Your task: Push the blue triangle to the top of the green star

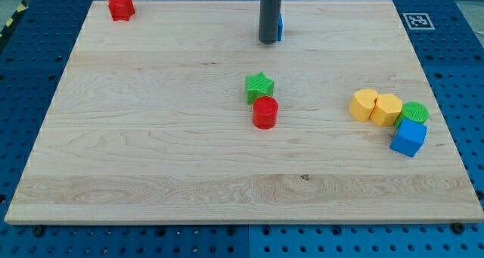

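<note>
A wooden surface (151,160) seen from above. My tip (268,41), a plain dark rod with no pincer to open or hold anything, stands near the 12 o'clock edge. The blue triangle (280,25) touches it at its 3 o'clock side, mostly hidden. The green star (259,85) lies well apart toward 6 o'clock, a red cylinder (265,112) just below it.

rod (269,12): dark grey
block behind rod (280,25): blue, mostly hidden, probably the triangle
star (259,86): green
cylinder (265,113): red
top-left block (120,6): red
two right blocks (364,104) (388,109): yellow
ridged round block (415,112): green
cube (408,138): blue
board (151,152): pale wood grain
</note>
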Tool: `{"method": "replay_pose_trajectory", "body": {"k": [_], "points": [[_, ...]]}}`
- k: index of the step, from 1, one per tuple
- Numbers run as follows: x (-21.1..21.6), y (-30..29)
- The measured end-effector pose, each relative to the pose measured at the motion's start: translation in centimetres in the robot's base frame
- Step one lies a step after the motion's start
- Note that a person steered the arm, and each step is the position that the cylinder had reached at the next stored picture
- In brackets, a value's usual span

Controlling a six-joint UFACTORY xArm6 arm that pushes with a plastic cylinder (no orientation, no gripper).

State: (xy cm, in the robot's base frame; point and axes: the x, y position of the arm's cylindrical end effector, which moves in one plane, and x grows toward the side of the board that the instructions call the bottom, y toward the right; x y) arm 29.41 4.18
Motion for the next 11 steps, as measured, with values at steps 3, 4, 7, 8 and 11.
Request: {"method": "replay_pose_trajectory", "body": {"k": [3,4,7,8,11], "points": [[0.0,0.0],[1.0,0.2],[-2.9,3.0],[-4.6,3.1],[-8.9,3.4]]}}
